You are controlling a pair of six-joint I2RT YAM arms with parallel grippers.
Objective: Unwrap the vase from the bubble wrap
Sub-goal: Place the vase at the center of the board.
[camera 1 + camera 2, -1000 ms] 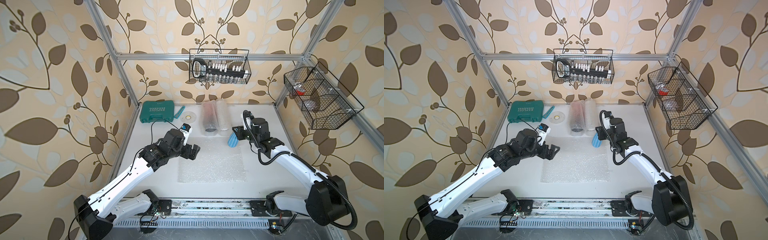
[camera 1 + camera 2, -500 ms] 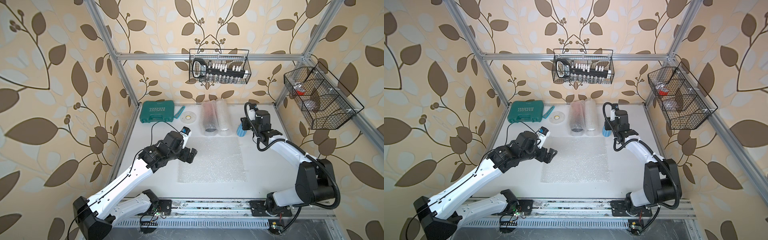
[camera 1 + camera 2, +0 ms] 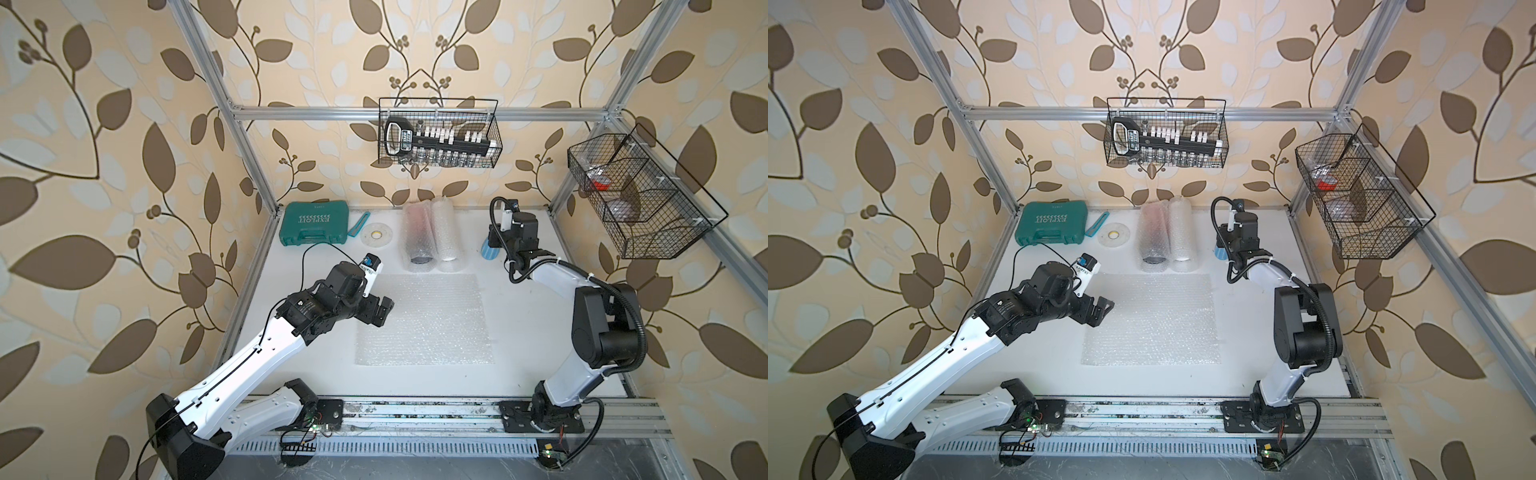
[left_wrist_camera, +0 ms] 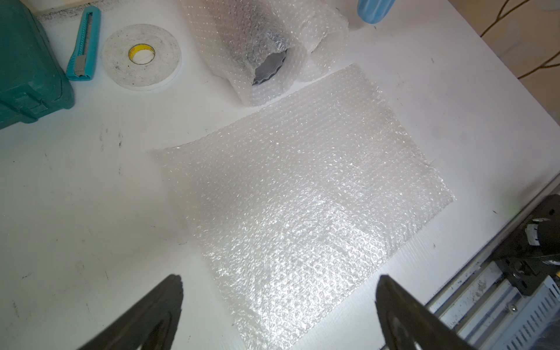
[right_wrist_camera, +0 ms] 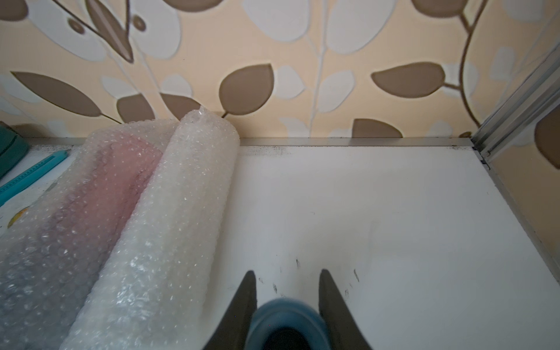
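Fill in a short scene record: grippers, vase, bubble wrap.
sheet: flat square sheet of clear bubble wrap, spread at the centre of the white table, nothing on it
vase: blue round vase, unwrapped, back right
right gripper: shut on the vase
left gripper: open, empty, at the sheet's left edge
rolls: bubble wrap tube holding something dark beside a plain bubble wrap tube, at the back
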